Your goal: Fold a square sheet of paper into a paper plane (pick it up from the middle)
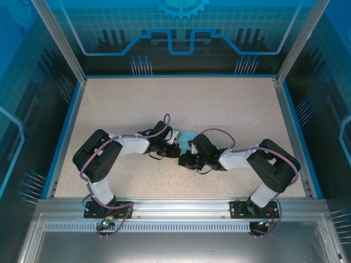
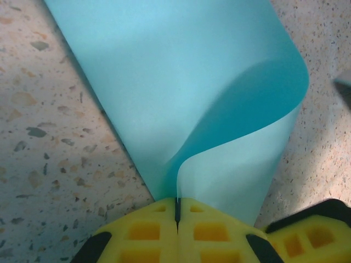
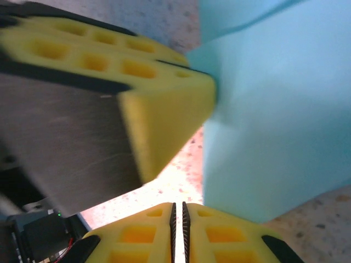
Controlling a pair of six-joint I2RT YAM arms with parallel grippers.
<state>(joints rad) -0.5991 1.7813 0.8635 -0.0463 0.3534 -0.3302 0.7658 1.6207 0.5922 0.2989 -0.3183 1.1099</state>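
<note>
Left pincer (image 2: 176,219): fully closed; its two yellow pads press together on the near edge of the square sheet of paper (image 2: 181,82); the edge goes into the seam between the pads.
Sheet, colour and state: light cyan, plain; no sharp crease can be seen.
Sheet, shape: the left part lies flat on the speckled tabletop (image 2: 49,137); the right part is lifted and bends over in a soft curl that comes down to the pinched edge.
Sheet, place: in the top view it is a small cyan patch at the middle of the tabletop, between the two pincers.
Right pincer (image 3: 178,230): almost closed; only a narrow bright slit is between its pads; the sheet is just beside its right pad, and I cannot tell if any paper is in the slit.
Pincers together: very near to each other; in the left wrist view one finger (image 2: 310,235) of the right pincer stands just to the right of the left pads; in the right wrist view a yellow pad of the left pincer touches the sheet edge with its tip.
Arms (image 1: 131,145): both bend inward from their bases at the near edge and meet at the middle.
</note>
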